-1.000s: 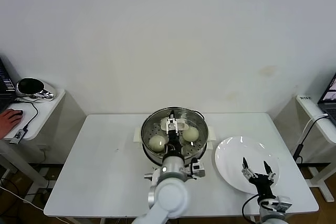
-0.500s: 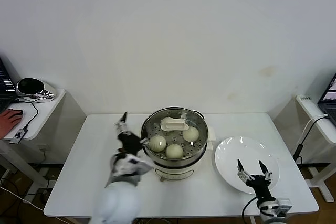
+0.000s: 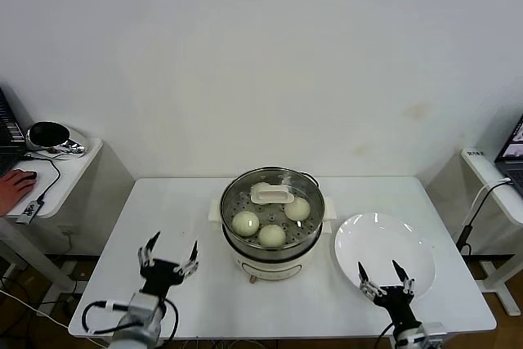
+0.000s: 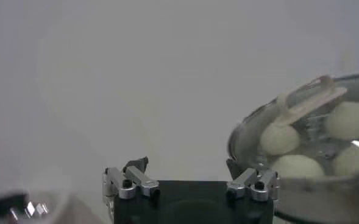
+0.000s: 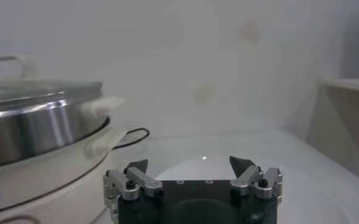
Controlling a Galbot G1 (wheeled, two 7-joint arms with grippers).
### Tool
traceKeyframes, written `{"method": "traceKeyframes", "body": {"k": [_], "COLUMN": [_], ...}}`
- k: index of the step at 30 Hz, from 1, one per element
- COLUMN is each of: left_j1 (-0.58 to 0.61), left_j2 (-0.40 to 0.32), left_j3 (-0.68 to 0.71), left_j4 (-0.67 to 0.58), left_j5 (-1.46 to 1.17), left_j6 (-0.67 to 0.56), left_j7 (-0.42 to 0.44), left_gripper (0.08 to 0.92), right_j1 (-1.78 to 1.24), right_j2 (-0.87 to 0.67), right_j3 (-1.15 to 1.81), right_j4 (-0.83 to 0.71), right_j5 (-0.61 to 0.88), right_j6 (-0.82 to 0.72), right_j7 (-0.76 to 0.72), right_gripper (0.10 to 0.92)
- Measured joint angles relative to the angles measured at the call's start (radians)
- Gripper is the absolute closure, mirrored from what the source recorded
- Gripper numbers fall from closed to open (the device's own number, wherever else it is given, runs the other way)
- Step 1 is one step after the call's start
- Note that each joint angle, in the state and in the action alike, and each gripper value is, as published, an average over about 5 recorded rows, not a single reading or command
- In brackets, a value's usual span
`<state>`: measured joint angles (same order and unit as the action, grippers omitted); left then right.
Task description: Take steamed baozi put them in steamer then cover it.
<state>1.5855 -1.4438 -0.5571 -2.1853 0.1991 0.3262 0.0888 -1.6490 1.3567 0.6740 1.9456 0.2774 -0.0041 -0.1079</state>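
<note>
Glass cover [image 3: 272, 194] sits on the steamer [image 3: 272, 226], four baozi [image 3: 245, 222] visible inside; the white plate [image 3: 384, 255] is bare. Left gripper [image 3: 169, 256] and right gripper [image 3: 383, 279] hover spread wide, empty, near the table's [image 3: 196, 202] front edge. Task appears essentially complete.

Four baozi show through the lid — one [image 3: 245, 222] on the left, one [image 3: 272, 236] nearest the front, one [image 3: 297, 208] on the right; a fourth can be partly made out under the handle. One steamer [image 3: 274, 263]. One cover [image 3: 270, 194] — glass, on the pot. One white plate [image 3: 384, 252]. One table [image 3: 204, 202]. Two grippers, left [image 3: 169, 257] and right [image 3: 382, 279], both with fingers spread.
</note>
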Motion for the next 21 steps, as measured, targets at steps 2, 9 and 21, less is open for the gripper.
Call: {"method": "traceKeyframes", "body": {"k": [2, 9, 21], "left_j1": [0.032, 0.136, 0.219], "left_j2": [-0.002, -0.017, -0.027], "left_j3": [-0.012, -0.032, -0.028], "left_j4": [0.012, 0.016, -0.019], "left_j5": [-0.019, -0.066, -0.099], "left_j6": [-0.016, -0.046, -0.068], "left_j7": [-0.006, -0.018, -0.022], "left_gripper": [0.177, 0.177, 0.177], "right_j1": [-0.012, -0.043, -0.071], "right_j2": [-0.005, -0.017, -0.011], "right_j3": [-0.002, -0.012, -0.011], "right_j4": [0.016, 0.064, 0.095], "right_j5": [-0.01, -0.033, -0.048], "right_j6": [-0.01, -0.034, -0.033], "right_j7": [0.001, 0.002, 0.005], "right_gripper": [0.203, 0.203, 0.203]}}
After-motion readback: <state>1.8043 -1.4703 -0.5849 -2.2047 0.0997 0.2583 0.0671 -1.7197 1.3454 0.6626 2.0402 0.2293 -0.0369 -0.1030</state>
